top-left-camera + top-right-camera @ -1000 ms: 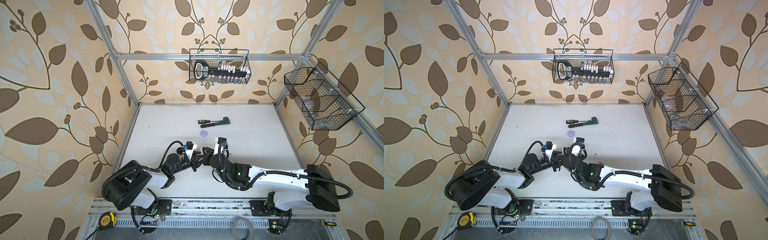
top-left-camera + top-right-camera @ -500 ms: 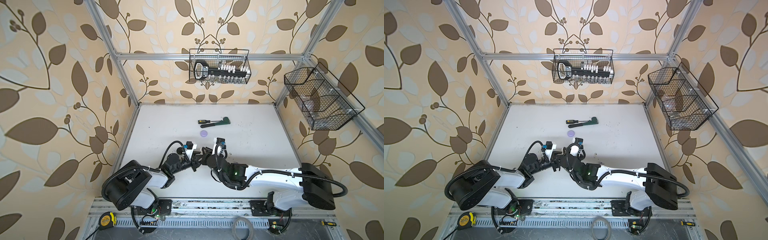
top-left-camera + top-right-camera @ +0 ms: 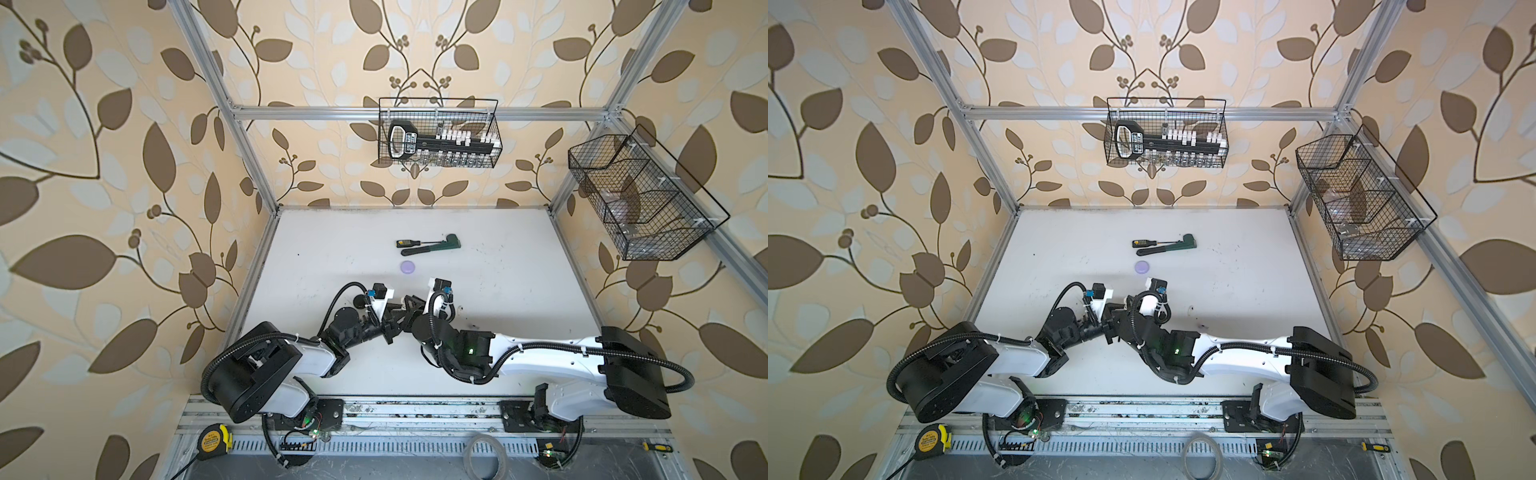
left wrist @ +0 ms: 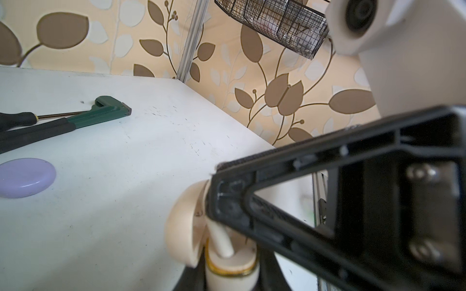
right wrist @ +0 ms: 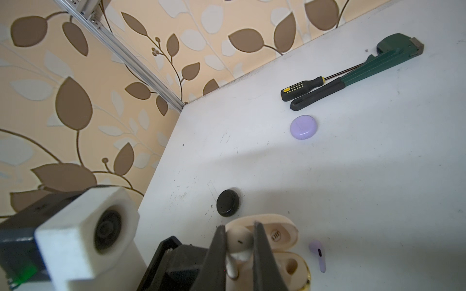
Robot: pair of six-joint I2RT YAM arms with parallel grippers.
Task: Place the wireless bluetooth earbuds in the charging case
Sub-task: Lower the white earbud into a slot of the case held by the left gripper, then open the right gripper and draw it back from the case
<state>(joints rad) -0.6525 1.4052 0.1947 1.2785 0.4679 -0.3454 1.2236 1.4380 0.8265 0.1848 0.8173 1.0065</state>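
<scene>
I've got both tools meeting at the near middle of the bench (image 3: 519, 270). The left tool (image 4: 229, 277) is closed on the base of the cream charging case (image 5: 300, 264), which sits with its lid swung open. The right tool (image 5: 239, 226) is clamped on a white earbud (image 5: 239, 243), head up between the fingers, stem angled down into the base of the case. A lavender earbud (image 5: 319, 254) lies flat on the bench just beside the case, not touching it. To the left of the tools is a shut black case (image 5: 228, 202). Farther out is a shut lavender case (image 3: 408, 267). Beyond that, toward the far edge, a screwdriver (image 3: 409, 242) and a green paint scraper (image 3: 432, 245) lie side by side.
</scene>
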